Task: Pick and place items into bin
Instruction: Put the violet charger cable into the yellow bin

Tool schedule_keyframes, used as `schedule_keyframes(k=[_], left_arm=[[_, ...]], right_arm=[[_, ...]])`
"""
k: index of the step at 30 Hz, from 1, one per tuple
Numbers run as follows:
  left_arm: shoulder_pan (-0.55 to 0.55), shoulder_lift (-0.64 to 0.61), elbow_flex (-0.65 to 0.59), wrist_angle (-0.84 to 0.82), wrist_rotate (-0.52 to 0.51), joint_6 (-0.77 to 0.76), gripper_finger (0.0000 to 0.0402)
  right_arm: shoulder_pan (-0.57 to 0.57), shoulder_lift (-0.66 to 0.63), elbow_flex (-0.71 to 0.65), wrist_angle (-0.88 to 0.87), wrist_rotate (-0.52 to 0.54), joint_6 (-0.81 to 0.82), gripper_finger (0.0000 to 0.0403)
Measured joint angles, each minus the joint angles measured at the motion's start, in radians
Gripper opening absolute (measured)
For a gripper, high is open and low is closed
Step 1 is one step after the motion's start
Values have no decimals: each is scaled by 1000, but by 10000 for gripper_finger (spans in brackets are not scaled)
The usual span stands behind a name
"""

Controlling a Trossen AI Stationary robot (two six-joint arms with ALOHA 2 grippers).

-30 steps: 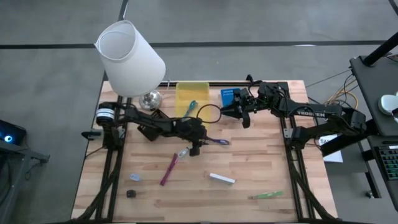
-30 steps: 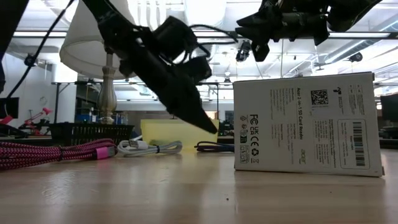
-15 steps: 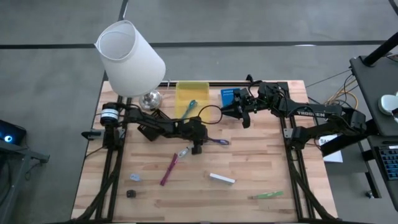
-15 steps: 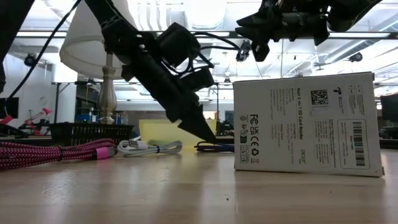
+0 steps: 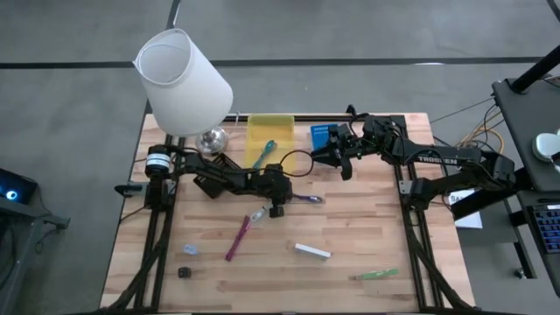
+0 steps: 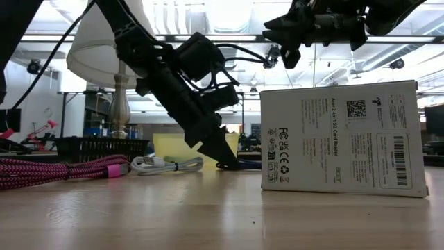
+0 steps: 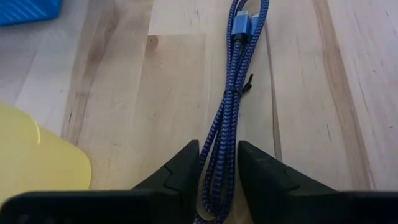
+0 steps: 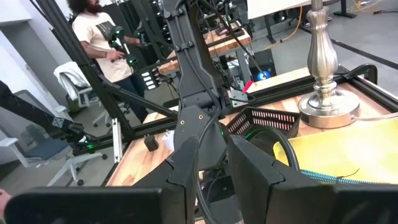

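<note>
My left gripper [image 5: 278, 208] is down at the table with its fingers open a little, one on either side of a folded blue-purple braided cable [image 7: 239, 68] that lies flat on the wood [image 5: 304, 199]. The yellow bin [image 5: 254, 122] sits at the far edge with a teal cable [image 5: 267, 153] lying in it. On the table lie a maroon-pink cable [image 5: 238, 238], a white cable [image 5: 258, 213], a white bar [image 5: 312, 252], a green strip [image 5: 376, 275], a grey bit [image 5: 190, 250] and a black bit [image 5: 184, 272]. My right gripper [image 5: 331, 156] waits a little open above the table, right of the bin. My left gripper [image 7: 219, 146] comes slanting down from the table's left, its fingers [image 7: 186, 168] lying along the cable's near end [image 7: 221, 162]. They stand close on both sides of the bundle. I cannot tell whether they touch it. The cable rests flat on the table.
A white-shaded lamp [image 5: 184, 79] stands at the far left corner beside the bin. A blue box [image 5: 322, 137] lies right of the bin, under my right arm. In the low view a white carton [image 6: 340, 139], a pink cable [image 6: 62, 170] and a white cable [image 6: 166, 164] show.
My left gripper has come down toward the table and a little to the right, until its fingertips stand at the blue-purple cable. The cable has stayed where it was.
</note>
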Motion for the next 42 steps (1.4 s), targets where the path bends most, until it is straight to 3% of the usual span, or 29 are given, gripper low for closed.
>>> schedule_keyframes(k=[7,14,20,30,42], left_arm=[[0,-10,14,-13,13,-12,7],[0,-37,73,-7,85,-11,3],[0,-74,129,-6,69,-11,2],[4,-134,158,-43,-272,-88,1],[7,-203,152,-407,-498,-114,0]], right_arm=[[0,0,0,0,0,0,77],[0,0,0,0,0,0,77],[0,0,0,0,0,0,77],[0,-1,0,-1,-1,1,77],[0,-1,0,-1,-1,3,77]])
